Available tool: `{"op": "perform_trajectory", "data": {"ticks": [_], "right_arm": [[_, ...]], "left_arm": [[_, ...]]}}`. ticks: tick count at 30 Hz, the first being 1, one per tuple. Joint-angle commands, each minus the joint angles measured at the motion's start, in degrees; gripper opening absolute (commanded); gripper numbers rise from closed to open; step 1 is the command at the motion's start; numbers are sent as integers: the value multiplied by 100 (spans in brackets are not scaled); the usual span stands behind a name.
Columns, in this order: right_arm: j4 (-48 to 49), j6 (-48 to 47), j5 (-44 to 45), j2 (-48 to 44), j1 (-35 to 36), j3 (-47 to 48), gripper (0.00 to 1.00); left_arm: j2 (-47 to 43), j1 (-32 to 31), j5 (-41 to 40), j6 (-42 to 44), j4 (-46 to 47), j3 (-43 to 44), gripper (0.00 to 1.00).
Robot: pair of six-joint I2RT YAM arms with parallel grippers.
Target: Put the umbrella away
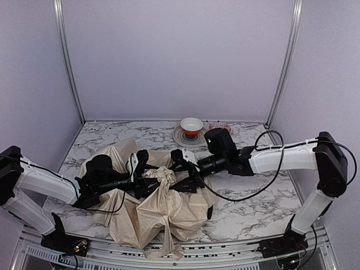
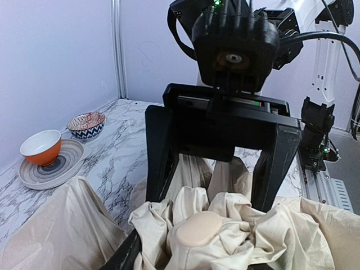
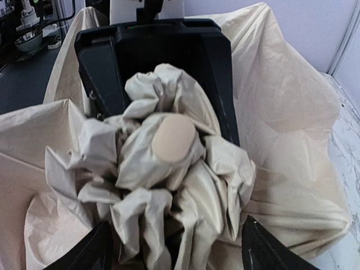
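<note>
At mid-frame of the top view, bunched cloth is burying the umbrella [image 1: 163,208] shaft and the tips of the left gripper [image 1: 152,179] and right gripper [image 1: 180,174]. The right arm [image 1: 281,157] is covering most of a patterned bowl [image 1: 216,125] at upper centre. Each wrist view's bottom edge is cutting off its own fingers, leaving dark slivers. Clutter [image 3: 28,34] at the right wrist view's upper left is blurring beyond telling.

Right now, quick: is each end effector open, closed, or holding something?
Left end effector: closed on the bunched umbrella.
Right end effector: open, astride the umbrella.
</note>
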Motion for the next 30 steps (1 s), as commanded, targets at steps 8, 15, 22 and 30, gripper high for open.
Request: {"op": "perform_trajectory", "data": {"ticks": [8, 15, 22, 30], "right_arm": [[-400, 102, -531, -1620, -781, -406, 100], [-505, 367, -566, -1698, -859, -838, 100], [782, 1002, -52, -3189, -1380, -2350, 100], [1529, 1356, -381, -2909, -1256, -2516, 100]], "left_arm": [[-227, 96, -108, 149, 309, -97, 7], [-588, 96, 420, -77, 560, -69, 6], [-1350, 96, 424, 142, 559, -396, 3], [-2051, 100, 948, 76, 350, -344, 2]]}}
